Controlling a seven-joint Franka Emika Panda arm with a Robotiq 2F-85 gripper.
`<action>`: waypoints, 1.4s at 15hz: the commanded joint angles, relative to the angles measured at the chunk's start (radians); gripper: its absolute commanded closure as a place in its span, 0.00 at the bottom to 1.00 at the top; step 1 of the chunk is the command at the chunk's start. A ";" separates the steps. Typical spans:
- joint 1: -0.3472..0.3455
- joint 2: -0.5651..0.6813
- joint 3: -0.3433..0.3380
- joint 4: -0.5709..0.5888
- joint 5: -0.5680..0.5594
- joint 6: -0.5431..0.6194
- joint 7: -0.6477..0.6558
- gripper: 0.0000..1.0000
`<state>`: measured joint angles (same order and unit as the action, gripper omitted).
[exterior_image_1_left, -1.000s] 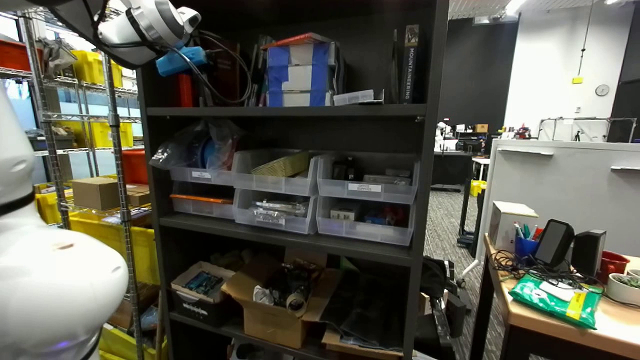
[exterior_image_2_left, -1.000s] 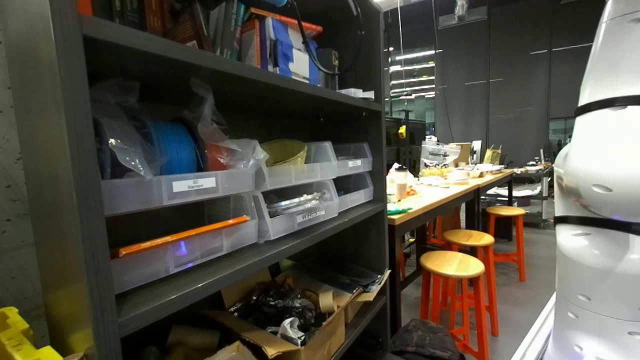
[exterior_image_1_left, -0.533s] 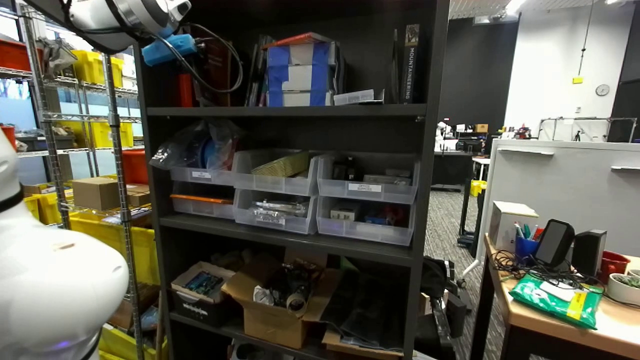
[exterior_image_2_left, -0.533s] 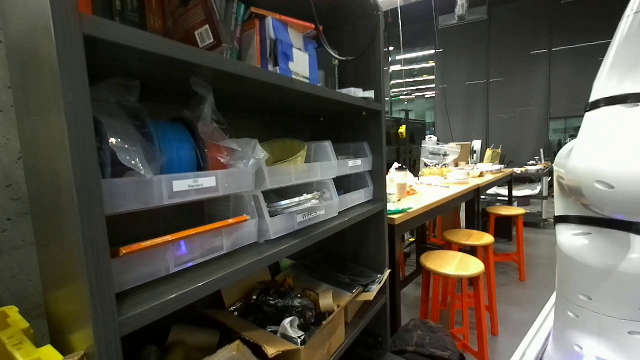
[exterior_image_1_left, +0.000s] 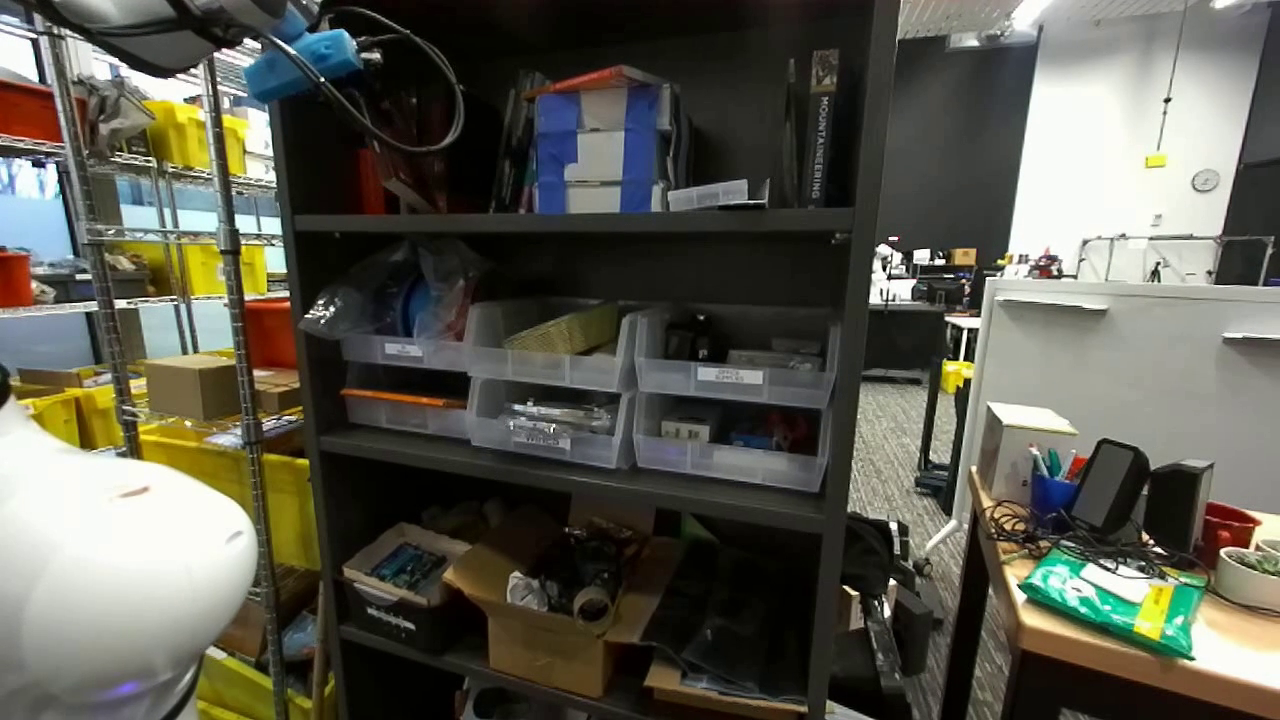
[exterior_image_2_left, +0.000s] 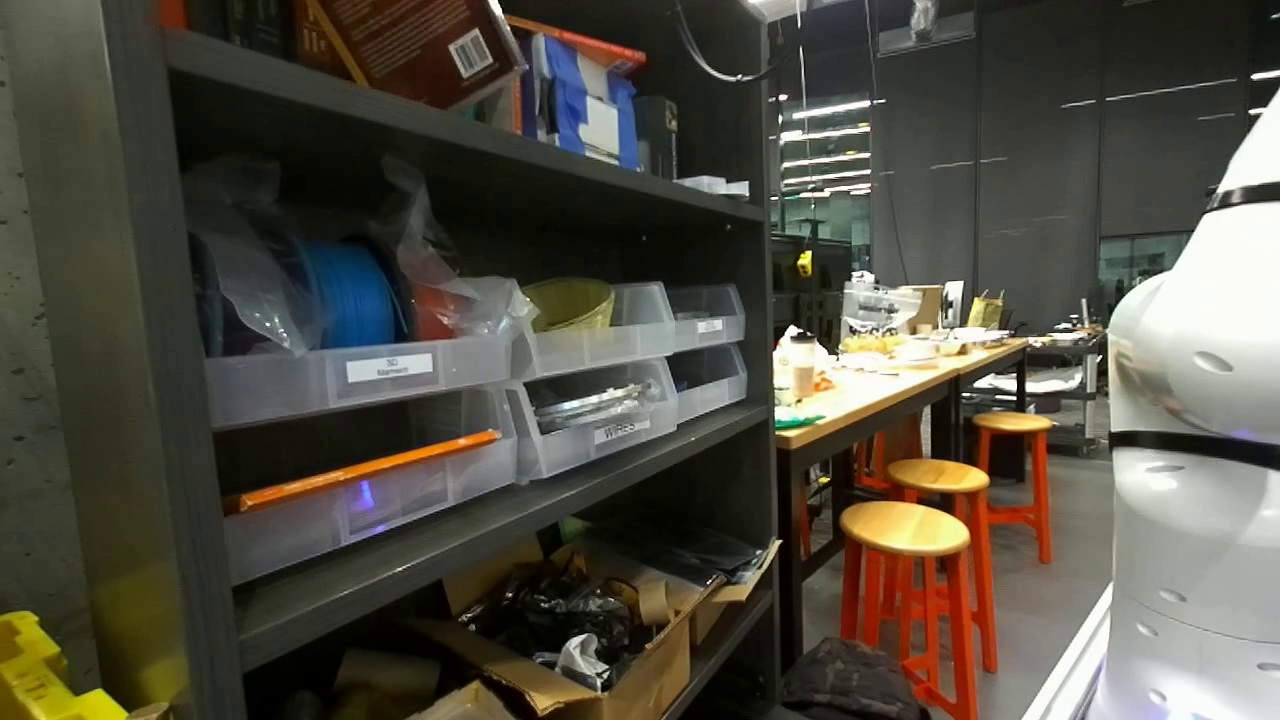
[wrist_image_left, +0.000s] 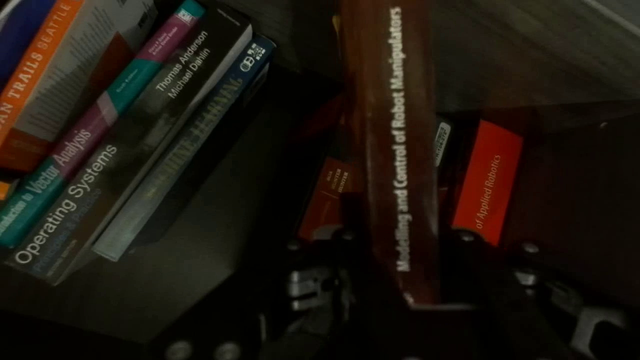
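Dark shelving (exterior_image_1_left: 570, 222) stood before you in both exterior views, with a wire rack (exterior_image_1_left: 228, 240) beside it. At the upper shelf (exterior_image_2_left: 300, 90), your fingers (wrist_image_left: 467, 250) sat close against both sides of Modelling and Control of Robot Manipulators (wrist_image_left: 402, 150), parted only by its thickness, and appeared to hold it. That book was tilted, its lower corner near the shelf's front edge; whether it rested there, you could not tell. Operating Systems (wrist_image_left: 130, 134) and Machine Learning (wrist_image_left: 193, 150) were together, apart from it. You seemed to be at the step of freeing it; the next move seemed to call for a steady grip and a slow path, keeping that corner off the edge.
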<state>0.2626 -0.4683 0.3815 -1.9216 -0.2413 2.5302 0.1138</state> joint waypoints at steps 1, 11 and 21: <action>0.015 -0.097 -0.028 -0.058 0.031 0.001 -0.051 0.93; 0.012 -0.202 -0.063 -0.145 0.043 0.022 -0.069 0.93; -0.010 -0.058 -0.058 -0.127 0.035 0.183 -0.127 0.93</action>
<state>0.2683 -0.6176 0.3317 -2.0672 -0.2061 2.6355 0.0435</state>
